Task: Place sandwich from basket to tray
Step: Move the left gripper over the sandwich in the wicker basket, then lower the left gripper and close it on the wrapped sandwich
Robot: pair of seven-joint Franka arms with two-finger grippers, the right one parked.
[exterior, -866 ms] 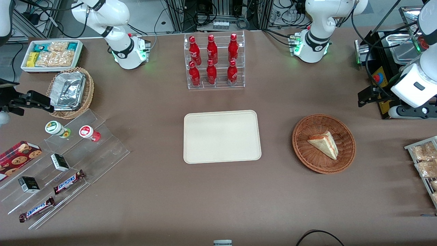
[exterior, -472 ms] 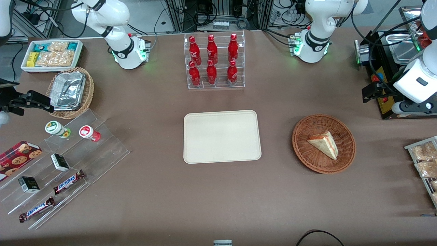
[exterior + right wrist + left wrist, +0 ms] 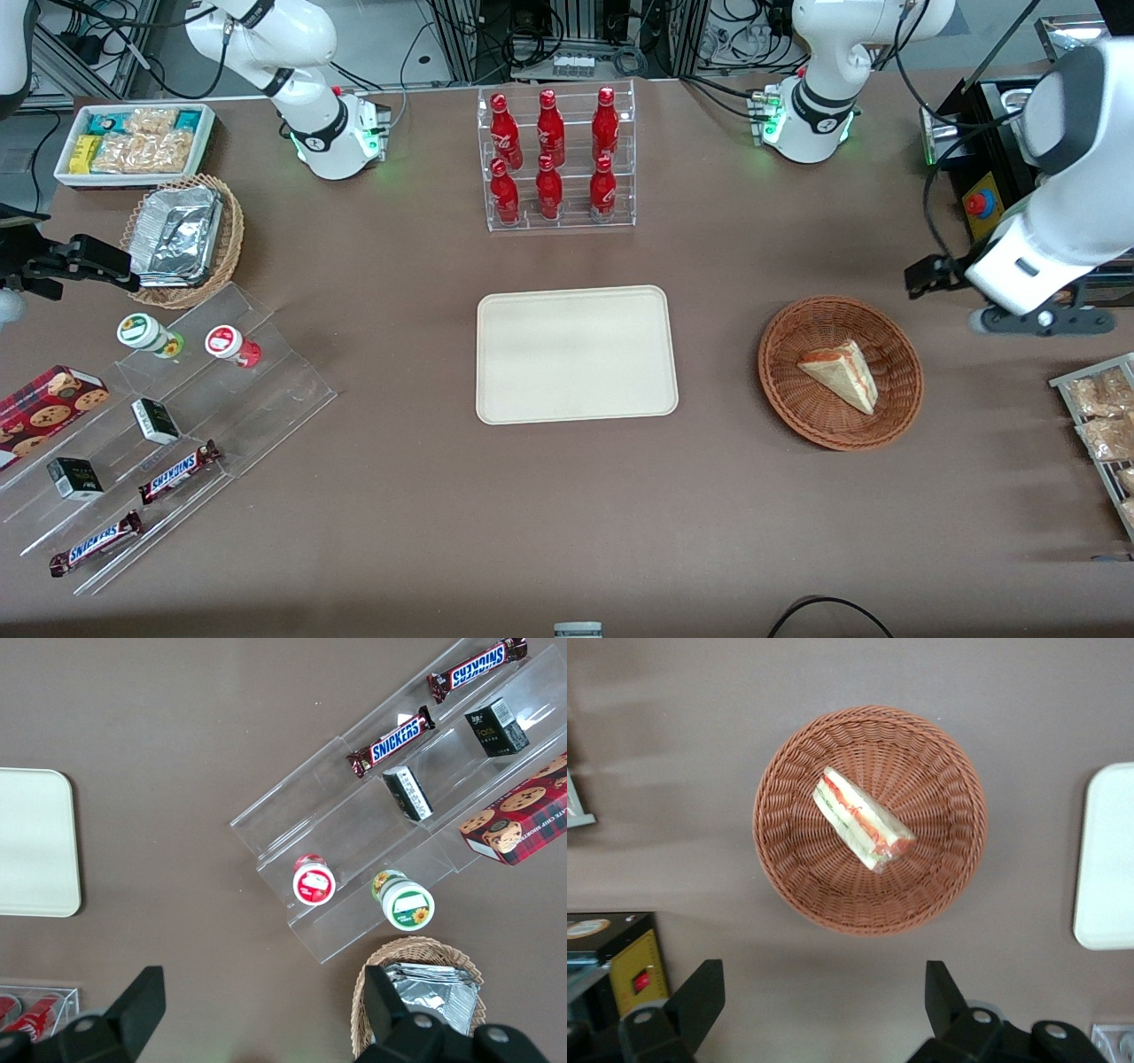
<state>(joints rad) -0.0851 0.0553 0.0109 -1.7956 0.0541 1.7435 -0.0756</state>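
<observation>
The sandwich [image 3: 842, 375] is a pale bread wedge with red and green filling, lying in the round reddish-brown wicker basket [image 3: 797, 403]. The cream tray [image 3: 576, 354] sits bare, beside the basket toward the parked arm's end. My left gripper [image 3: 1038, 321] hovers high above the table, beside the basket toward the working arm's end and a little farther from the front camera. It is open and holds nothing. The left wrist view looks down on the sandwich [image 3: 859, 819], the basket [image 3: 788, 868] and the tray's edge [image 3: 1107, 859], with the gripper [image 3: 819, 1001] wide open short of the basket rim.
A clear rack of red bottles [image 3: 554, 159] stands farther from the front camera than the tray. A black box with a red button [image 3: 979, 206] and a rack of snack bags [image 3: 1103, 425] are at the working arm's end. Snack shelves [image 3: 159, 425] lie at the parked arm's end.
My left arm has swung nearer to the front camera and toward the basket. The sandwich, basket and tray have not moved.
</observation>
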